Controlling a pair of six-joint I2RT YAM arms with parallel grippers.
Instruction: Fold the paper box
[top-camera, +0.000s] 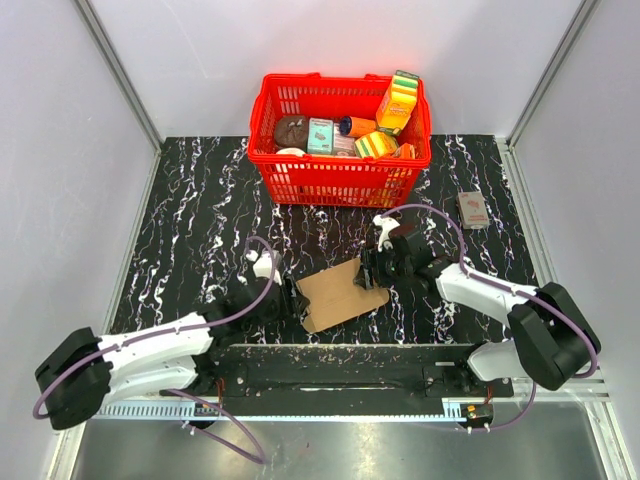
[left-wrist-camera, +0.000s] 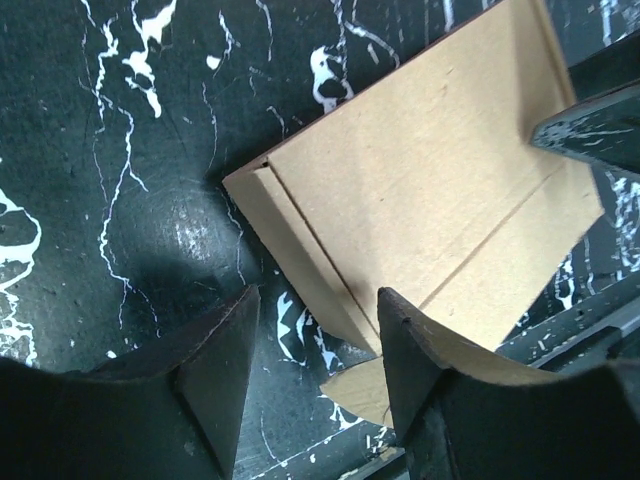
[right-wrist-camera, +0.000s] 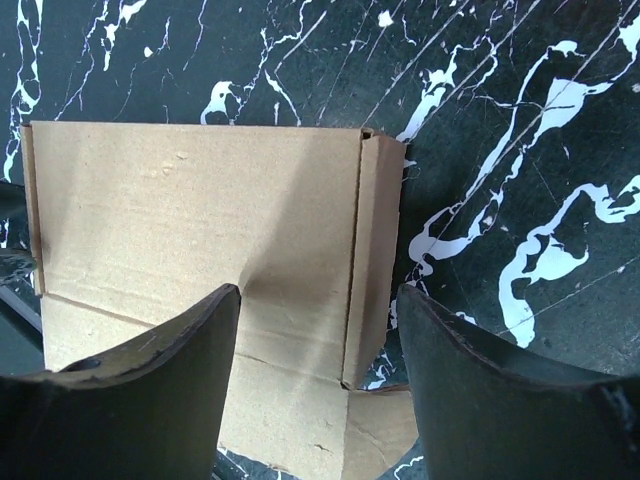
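Paper box laid flat. Left gripper held wide at its 9 o'clock; right gripper held wide at 2 o'clock.

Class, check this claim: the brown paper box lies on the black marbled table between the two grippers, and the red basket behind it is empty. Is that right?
Not quite. The red basket is not empty: the top external view shows it holding several colourful packages. The rest stands.
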